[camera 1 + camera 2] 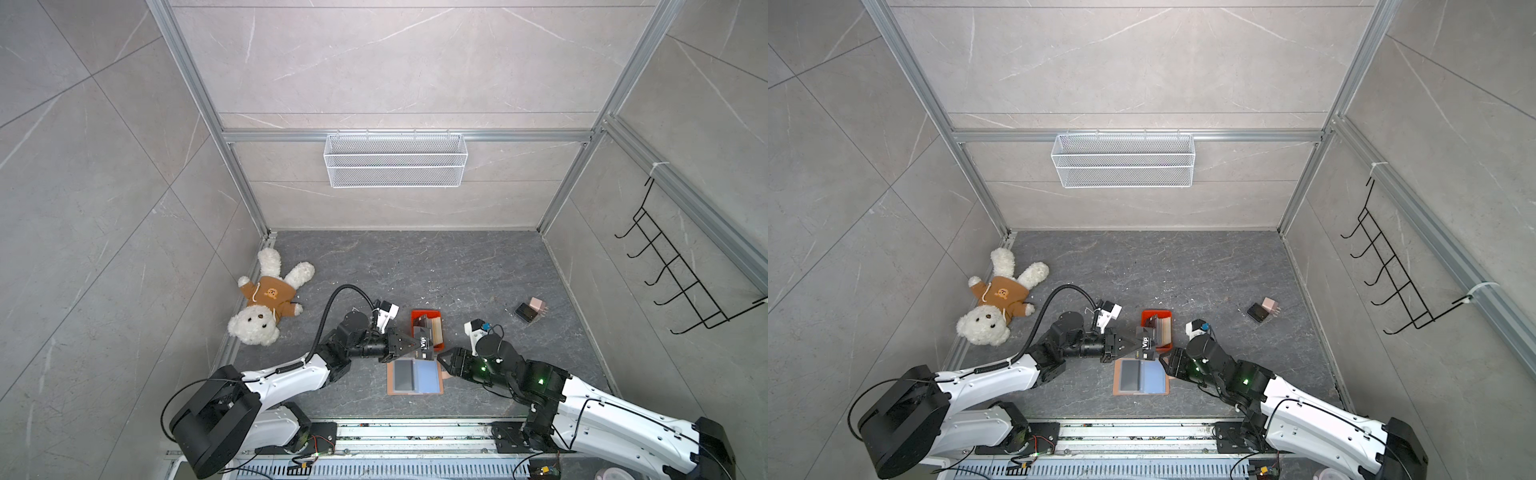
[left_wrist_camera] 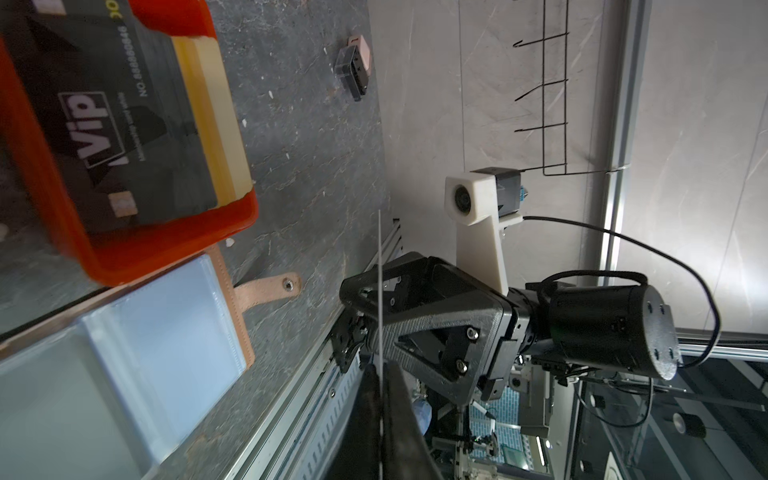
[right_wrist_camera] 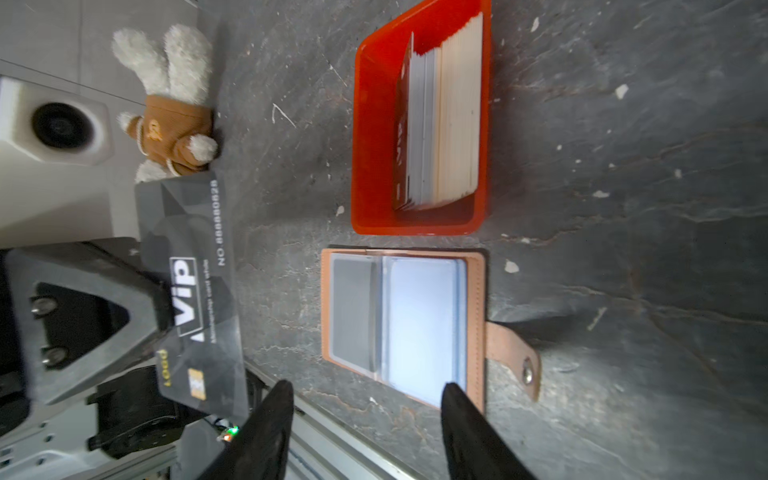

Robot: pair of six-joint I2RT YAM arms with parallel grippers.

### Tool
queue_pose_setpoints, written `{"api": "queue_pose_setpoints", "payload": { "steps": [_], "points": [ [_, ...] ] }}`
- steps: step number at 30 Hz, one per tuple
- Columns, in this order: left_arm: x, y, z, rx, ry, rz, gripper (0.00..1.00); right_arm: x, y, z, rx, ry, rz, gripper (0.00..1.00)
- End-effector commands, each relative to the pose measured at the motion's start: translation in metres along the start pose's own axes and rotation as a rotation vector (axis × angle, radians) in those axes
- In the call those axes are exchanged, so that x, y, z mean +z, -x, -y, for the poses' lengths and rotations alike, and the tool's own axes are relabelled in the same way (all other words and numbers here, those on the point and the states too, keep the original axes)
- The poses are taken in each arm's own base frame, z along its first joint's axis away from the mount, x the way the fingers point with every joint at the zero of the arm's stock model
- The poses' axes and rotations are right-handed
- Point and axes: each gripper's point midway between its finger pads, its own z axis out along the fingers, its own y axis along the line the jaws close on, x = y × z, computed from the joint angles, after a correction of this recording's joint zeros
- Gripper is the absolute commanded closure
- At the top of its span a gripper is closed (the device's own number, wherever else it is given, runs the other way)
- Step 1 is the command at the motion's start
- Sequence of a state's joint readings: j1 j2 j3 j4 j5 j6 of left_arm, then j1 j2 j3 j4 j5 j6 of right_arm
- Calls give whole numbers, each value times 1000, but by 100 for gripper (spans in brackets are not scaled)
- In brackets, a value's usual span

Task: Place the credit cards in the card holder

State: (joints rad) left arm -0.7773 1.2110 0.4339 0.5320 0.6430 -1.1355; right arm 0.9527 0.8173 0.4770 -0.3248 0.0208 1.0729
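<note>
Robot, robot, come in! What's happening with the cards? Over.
Left gripper shut on black VIP card. Right gripper open, empty, by card holder. Holder lies open; nothing blocking it. More cards wait in red tray.

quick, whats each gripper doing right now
left gripper: closed on a black vip card
right gripper: open, holding nothing

Grey marbled walls (image 1: 395, 62), bearing a white wire basket (image 1: 395, 160), enclose dark floor (image 1: 436, 266).
</note>
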Motion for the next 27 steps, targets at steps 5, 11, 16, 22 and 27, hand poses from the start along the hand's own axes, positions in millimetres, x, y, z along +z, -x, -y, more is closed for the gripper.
{"api": "queue_pose_setpoints", "payload": {
  "steps": [5, 11, 16, 22, 27],
  "points": [
    [-21, -15, -25, 54, 143, 8, 100, 11, -8, 23, -60, -128, -6, 60],
    [-26, -21, -38, 49, 190, 15, 100, 31, -15, 23, -102, -174, -65, 72],
    [-25, -24, -46, 71, 225, 36, 100, 44, -18, 36, -123, -295, -107, 77],
    [-26, -27, -55, 78, 255, 56, 100, 52, -20, 45, -136, -354, -123, 81],
    [-27, -26, -57, 88, 270, 77, 100, 56, -26, 54, -133, -385, -145, 82]
  ]
}}
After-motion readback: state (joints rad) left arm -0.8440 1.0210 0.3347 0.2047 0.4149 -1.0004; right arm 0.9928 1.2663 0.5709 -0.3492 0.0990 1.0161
